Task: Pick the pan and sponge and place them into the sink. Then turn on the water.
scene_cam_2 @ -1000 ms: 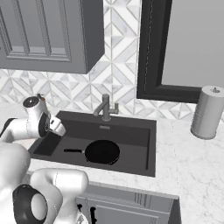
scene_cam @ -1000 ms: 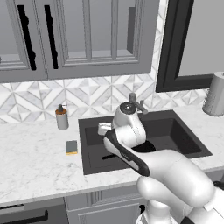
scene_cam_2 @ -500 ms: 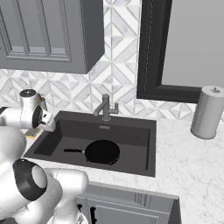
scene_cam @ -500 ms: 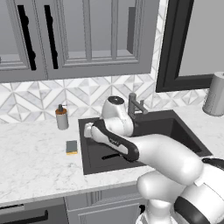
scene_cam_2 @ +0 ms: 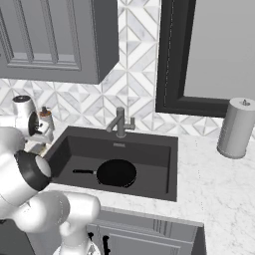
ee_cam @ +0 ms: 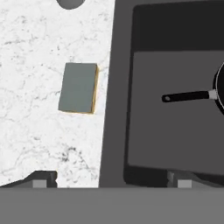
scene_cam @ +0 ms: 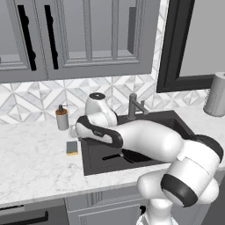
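Lying flat on the marble counter (ee_cam: 39, 131), just beside the left rim of the sink (ee_cam: 114, 109), the sponge (ee_cam: 78, 87) was seen with its grey-green face up and a yellow layer showing along the edge nearest the basin. It was judged to be light and soft, likely to compress under the fingers and to offer a rough, non-slippery surface; a hold across its two long sides, over the middle of the block, was thought the safest, since the short width fits easily between the spread fingers. The pan (scene_cam_2: 116, 173) was found already resting on the sink floor, its thin handle pointing toward the sponge side, so that part of the task was judged done. No water was seen at the faucet (scene_cam_2: 121, 122).

The gripper (ee_cam: 111, 183) was held above the seam between counter and basin, its fingers spread as wide as they go, one fingertip (ee_cam: 41, 178) over the marble and the other over the sink. Nothing was held and nothing was touched. The sponge was seen to lie off to the counter side of the gripper, not yet between the fingers. A soap dispenser (scene_cam: 62, 118) stood behind the sponge, near the wall.
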Motion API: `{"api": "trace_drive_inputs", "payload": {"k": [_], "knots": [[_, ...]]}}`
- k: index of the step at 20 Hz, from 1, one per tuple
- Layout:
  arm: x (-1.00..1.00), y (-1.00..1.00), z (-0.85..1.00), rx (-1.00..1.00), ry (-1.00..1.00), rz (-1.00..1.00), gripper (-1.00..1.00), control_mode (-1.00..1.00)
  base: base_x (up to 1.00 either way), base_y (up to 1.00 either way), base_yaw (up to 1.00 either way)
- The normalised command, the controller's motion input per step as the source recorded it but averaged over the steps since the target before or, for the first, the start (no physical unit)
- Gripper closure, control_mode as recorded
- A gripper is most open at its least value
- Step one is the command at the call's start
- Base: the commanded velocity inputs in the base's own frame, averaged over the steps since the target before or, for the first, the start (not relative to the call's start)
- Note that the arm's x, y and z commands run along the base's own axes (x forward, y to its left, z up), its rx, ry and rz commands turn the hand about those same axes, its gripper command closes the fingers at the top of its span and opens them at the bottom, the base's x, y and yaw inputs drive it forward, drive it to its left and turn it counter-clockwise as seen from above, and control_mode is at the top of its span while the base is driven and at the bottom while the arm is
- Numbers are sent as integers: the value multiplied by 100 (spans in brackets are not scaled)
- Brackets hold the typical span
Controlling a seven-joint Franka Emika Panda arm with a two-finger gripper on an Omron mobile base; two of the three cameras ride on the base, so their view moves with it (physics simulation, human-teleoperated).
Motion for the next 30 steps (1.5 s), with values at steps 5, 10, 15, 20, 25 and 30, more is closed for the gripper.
{"api": "trace_drive_inputs", "payload": {"k": [5, 10, 15, 20, 25, 30], "knots": [[16, 44, -22, -10, 1, 0, -100, -100, 0, 0, 0], [21, 23, -30, -4, 1, 0, -100, -100, 0, 0, 0], [25, 5, -35, 0, 1, 0, -100, -100, 0, 0, 0], [30, 8, -30, 0, 2, 0, -100, -100, 0, 0, 0], [29, 23, -31, -1, 1, 0, -100, -100, 0, 0, 0], [24, 22, -28, -1, 0, 0, -100, -100, 0, 0, 0]]}}
